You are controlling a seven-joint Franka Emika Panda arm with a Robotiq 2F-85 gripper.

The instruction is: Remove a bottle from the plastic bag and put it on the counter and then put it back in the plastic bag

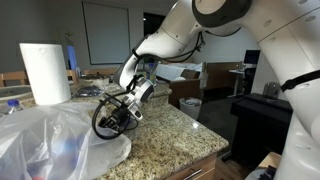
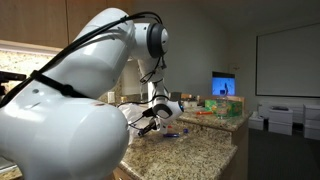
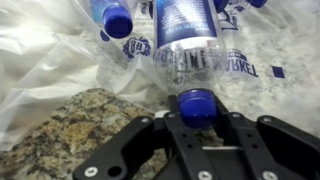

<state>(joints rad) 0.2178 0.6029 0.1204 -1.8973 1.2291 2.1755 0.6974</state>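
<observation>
The bottle (image 3: 185, 40), clear with a blue-and-white label, lies across the wrist view with its body over the crinkled whitish plastic bag (image 3: 60, 60). Its blue cap sits between my fingers. My gripper (image 3: 196, 112) is shut on the bottle at its cap end, low over the speckled granite counter (image 3: 70, 130). In an exterior view the gripper (image 1: 120, 112) is at the bag's (image 1: 50, 140) right edge above the counter (image 1: 175, 140). It also shows in an exterior view (image 2: 150, 118), where the arm hides the bag.
A second blue-capped bottle (image 3: 115, 18) lies in the bag beside the held one. A white paper towel roll (image 1: 45, 72) stands behind the bag. A small coloured item (image 2: 172, 133) lies on the counter (image 2: 205, 150) near the gripper. The bag's rounded edge (image 1: 215, 145) is close.
</observation>
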